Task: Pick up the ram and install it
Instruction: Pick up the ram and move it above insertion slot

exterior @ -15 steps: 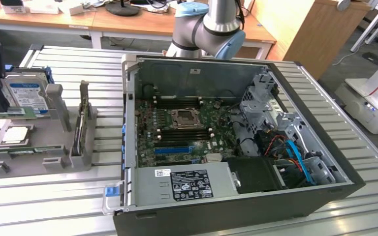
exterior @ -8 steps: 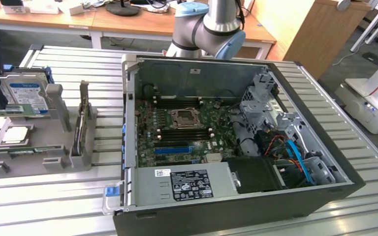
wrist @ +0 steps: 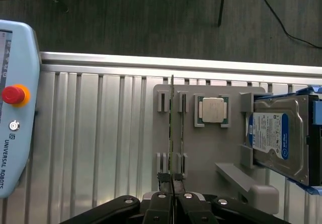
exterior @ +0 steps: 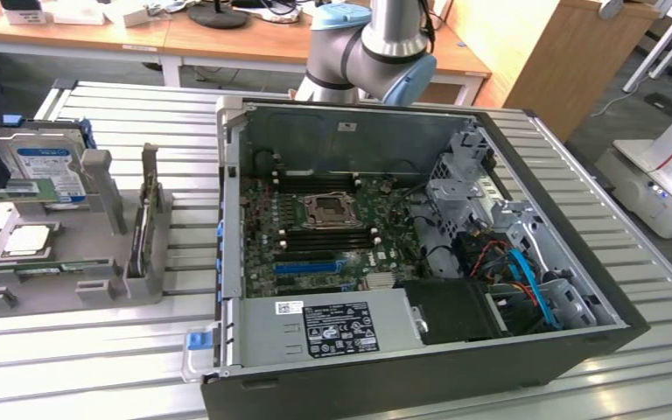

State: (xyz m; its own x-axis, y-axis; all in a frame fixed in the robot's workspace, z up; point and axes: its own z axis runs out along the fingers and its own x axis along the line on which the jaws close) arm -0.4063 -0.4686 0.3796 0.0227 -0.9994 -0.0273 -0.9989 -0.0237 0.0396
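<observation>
Where ram [wrist: 172, 118] hangs edge-on above tray [wrist: 211, 151], end effector [wrist: 172, 178] clamped near its middle.

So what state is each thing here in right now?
Hand: shut on the ram.
Ram: gripped near its middle, on edge.
Second ram: standing in a holder slot.
Processor: lying flat in the holder.
Hard drive: propped aslant in the holder.
Computer: open, side panel off.
</observation>
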